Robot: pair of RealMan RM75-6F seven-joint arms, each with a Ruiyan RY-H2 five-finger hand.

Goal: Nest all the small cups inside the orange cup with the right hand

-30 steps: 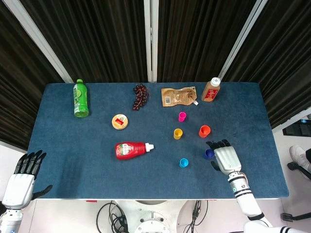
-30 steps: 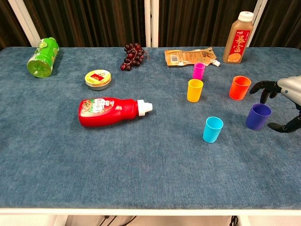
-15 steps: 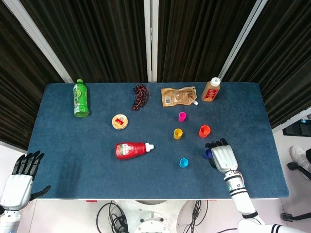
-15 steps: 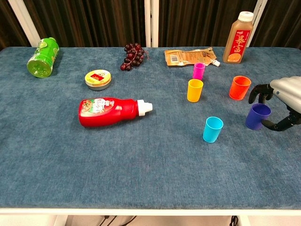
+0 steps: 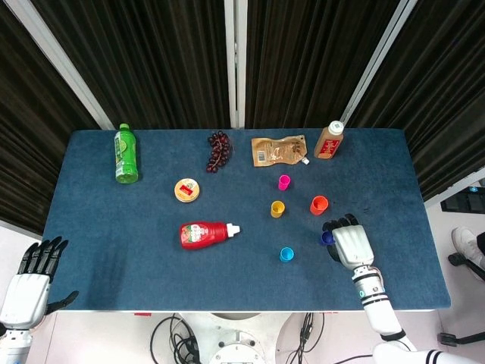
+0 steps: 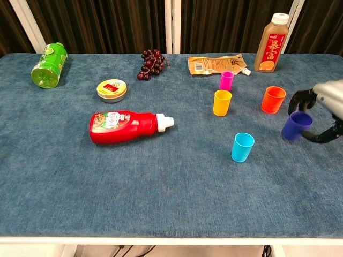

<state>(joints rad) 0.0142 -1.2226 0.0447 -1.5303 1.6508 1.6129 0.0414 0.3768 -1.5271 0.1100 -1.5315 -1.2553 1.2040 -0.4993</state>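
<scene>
**A:** so where's the right hand [image 6: 320, 115] at?

**B:** it's got the purple cup [image 6: 296, 126] pinched between thumb and fingers. Cup's tilted and looks lifted just off the blue bench [image 6: 161, 176], near the right edge. In the head view the hand [image 5: 350, 244] covers most of it, only a sliver of purple [image 5: 326, 238] pokes out.

**A:** and the orange cup?

**B:** orange cup [image 6: 273, 99] stands upright just beside the hand, toward the back. Yellow cup [image 6: 222, 102] and pink cup [image 6: 226, 80] are further left, light blue cup [image 6: 243, 146] nearer the front. All upright, all apart, nothing nested.

**A:** left hand?

**B:** left hand [image 5: 34, 277] hangs off the bench's front left corner, fingers spread, holding nothing.
</scene>
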